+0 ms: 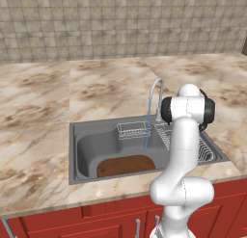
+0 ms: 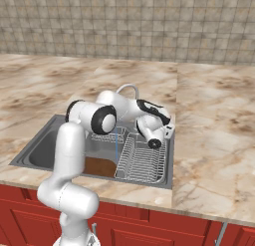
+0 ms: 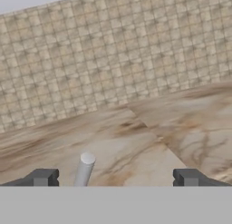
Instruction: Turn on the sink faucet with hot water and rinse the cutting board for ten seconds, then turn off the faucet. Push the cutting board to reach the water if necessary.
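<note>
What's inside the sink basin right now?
Inside the grey steel sink: a dark-brown wooden cutting board on the floor, a small wire basket at the back, and a thin blue water stream. The arm covers the basin's right part.

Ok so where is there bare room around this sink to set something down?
The marble counter left of the sink is bare, and so is the stretch between the faucet and the tiled wall. The basin is crowded: cutting board, wire basket, dish rack.

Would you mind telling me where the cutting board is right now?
The cutting board lies flat on the floor of the sink, at its front edge, just in front of the water.
</note>
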